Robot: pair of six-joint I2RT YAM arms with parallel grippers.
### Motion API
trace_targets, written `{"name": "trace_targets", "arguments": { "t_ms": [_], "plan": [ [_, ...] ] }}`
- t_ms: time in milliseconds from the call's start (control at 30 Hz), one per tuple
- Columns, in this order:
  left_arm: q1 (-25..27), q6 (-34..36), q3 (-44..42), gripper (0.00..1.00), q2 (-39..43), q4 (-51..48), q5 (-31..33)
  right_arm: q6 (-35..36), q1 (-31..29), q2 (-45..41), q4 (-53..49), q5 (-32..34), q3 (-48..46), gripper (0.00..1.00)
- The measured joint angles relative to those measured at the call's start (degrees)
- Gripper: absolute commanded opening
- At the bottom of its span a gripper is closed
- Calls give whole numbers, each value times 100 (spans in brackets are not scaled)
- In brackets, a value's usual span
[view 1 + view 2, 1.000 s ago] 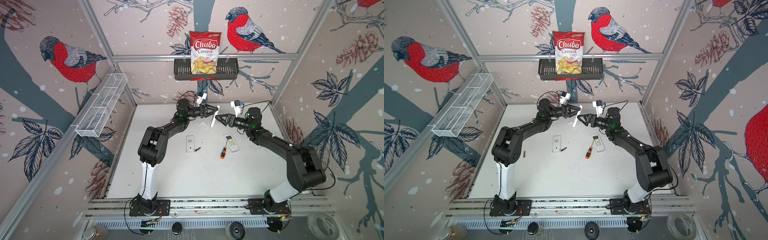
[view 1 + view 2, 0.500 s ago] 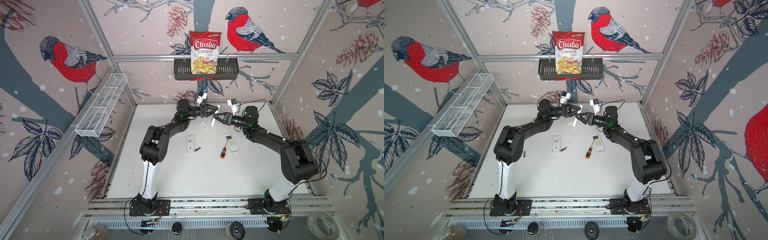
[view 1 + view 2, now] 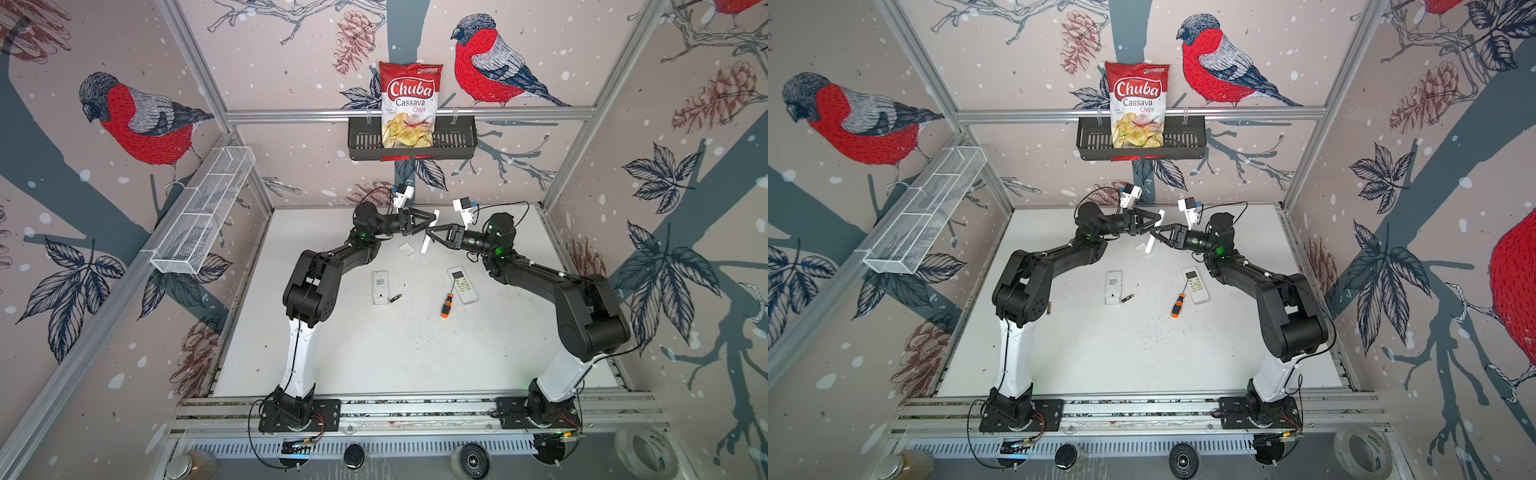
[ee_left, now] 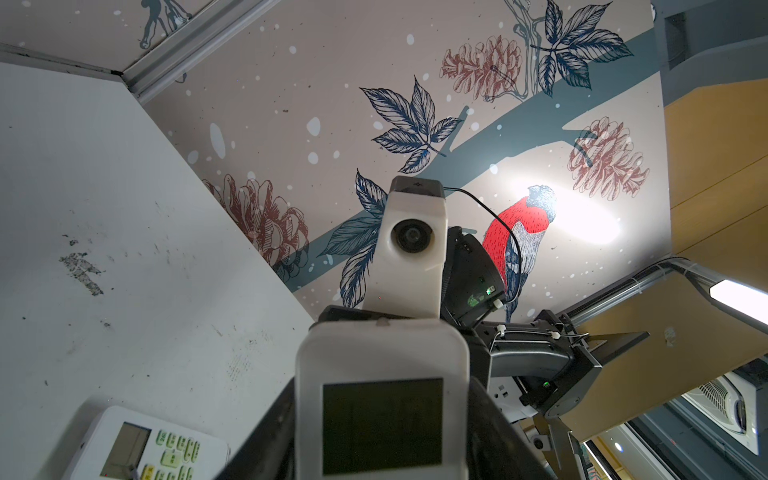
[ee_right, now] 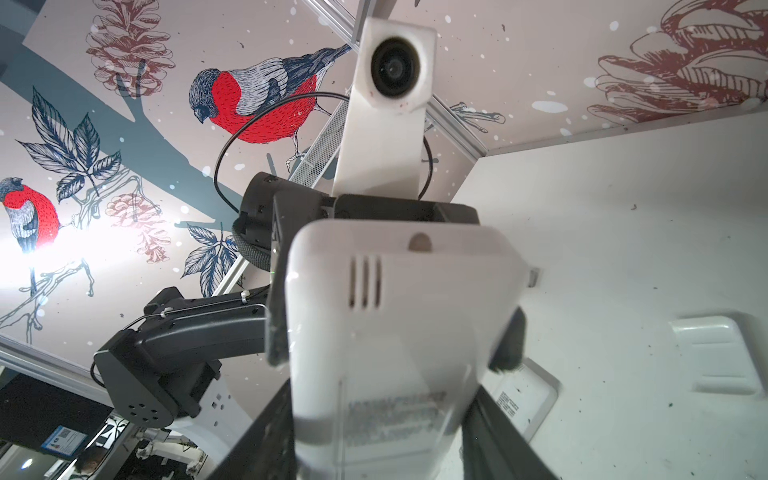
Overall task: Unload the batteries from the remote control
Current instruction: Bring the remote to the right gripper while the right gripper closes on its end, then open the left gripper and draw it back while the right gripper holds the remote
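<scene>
Now left claw (image 3: 430, 220) and right claw (image 3: 434, 235) both grip one remote (image 3: 424, 247), far middle, its long side up and down. Any batteries inside are hidden. Two batteries lie on the counter (image 3: 415, 357), nearer and left of both claws.

**Obscured and Indeterminate Areas**

In the left wrist view, the bottom edge cuts off the lower part of the held remote (image 4: 382, 399) and most of a second remote (image 4: 141, 444). In the right wrist view, the label (image 5: 395, 415) on the held remote's back is blurred and unreadable. Whether the right gripper (image 3: 433, 237) touches that remote cannot be determined. In both top views, a loose battery (image 3: 395, 297) is too small for its markings to be read.
</scene>
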State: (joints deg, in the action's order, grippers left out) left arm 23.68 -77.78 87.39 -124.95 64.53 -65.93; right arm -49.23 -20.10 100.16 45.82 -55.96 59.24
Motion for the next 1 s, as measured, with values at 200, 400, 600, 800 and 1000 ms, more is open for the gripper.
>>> {"name": "trace_targets", "arguments": {
  "t_ms": [200,400,600,800,1000],
  "plan": [
    [-7,-87,7,42,-48,221,2,-92,0,50,129,-22,0,51],
    [-9,-142,7,48,-79,297,2,-214,2,107,251,-37,4,48],
    [-11,-234,4,67,-114,393,15,-304,2,127,319,-42,2,44],
    [-11,-227,-31,98,-72,339,-44,-299,-4,125,337,-33,-4,44],
    [-155,304,-22,98,96,-212,4,-297,-9,116,332,-33,-22,44]
  ]
}}
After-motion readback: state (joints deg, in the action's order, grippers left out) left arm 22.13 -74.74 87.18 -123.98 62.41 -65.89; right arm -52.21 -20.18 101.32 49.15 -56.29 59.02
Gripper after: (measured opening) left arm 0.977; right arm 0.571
